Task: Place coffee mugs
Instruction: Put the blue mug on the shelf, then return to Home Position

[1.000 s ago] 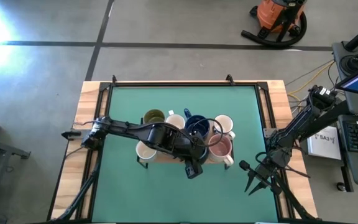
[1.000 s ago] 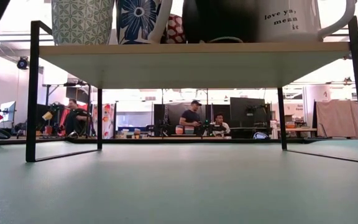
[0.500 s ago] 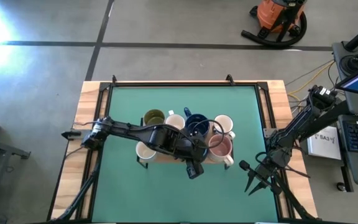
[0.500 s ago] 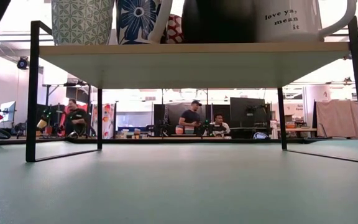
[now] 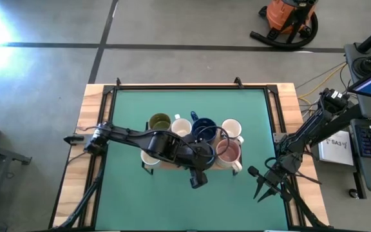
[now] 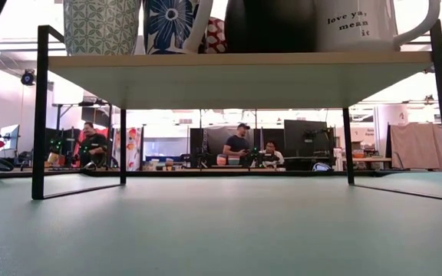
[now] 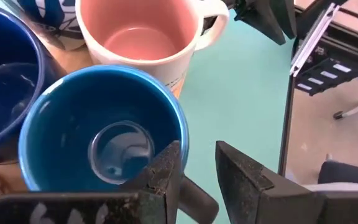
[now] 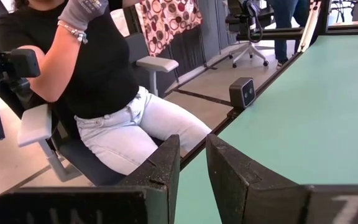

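Several mugs stand on a wooden shelf (image 6: pixel 236 73) with black legs in the middle of the green table. From above I see an olive-green one (image 5: pixel 160 120), white ones (image 5: pixel 181 125) (image 5: pixel 232 129), a navy one (image 5: pixel 203 125) and a pinkish one (image 5: pixel 227 151). My left gripper (image 5: pixel 197 178) is at the shelf's near edge, part open at a second navy mug (image 7: pixel 104 137) that stands beside the pinkish mug (image 7: pixel 142 31). My right gripper (image 5: pixel 261 191) waits, open, near the table's right near corner. My left gripper has the navy mug's dark handle (image 7: pixel 196 198) between its two fingers (image 7: pixel 166 171), coming from the near side and slanting down. The mug stands upright among the other mugs on the shelf, its mouth up; its base is hidden.
The low view shows a green-patterned mug (image 6: pixel 102 27), a blue-flowered mug (image 6: pixel 171 23), a dark mug (image 6: pixel 271 27) and a lettered white mug (image 6: pixel 355 23) on the shelf, with open table under it. A seated person (image 8: pixel 104 81) is beyond the table's edge by my right gripper.
My left gripper has shifted a little toward the table's near edge and slightly left, and the arm has bent with it. The mugs on the shelf and my right arm have kept still.
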`<state>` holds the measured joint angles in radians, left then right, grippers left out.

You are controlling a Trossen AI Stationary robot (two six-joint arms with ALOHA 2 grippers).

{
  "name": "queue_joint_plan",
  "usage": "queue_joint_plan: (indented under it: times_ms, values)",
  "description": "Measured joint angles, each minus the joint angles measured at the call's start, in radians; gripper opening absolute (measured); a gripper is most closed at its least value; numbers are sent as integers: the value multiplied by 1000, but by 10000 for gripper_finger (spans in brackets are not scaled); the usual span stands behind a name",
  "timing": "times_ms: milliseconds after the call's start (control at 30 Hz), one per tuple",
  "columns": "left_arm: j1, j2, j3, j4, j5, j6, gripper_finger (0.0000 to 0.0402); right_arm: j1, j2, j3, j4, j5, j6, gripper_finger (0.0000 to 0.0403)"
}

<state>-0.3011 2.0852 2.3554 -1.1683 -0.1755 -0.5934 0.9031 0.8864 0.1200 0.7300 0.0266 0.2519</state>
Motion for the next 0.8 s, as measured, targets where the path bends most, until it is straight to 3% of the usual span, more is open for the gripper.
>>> queue_joint_plan:
  times_ms: [167,300,600,800]
  values:
    - [-15,-35,0,-43,-41,78,81,0,0,0,0,0,0,68]
    - [-51,-71,0,-138,-134,101,82,0,0,0,0,0,0,68]
    - [-218,-152,-4,-391,-409,-33,134,0,0,0,0,0,0,68]
    - [-322,-266,-118,-399,-509,-118,152,0,0,0,0,0,0,68]
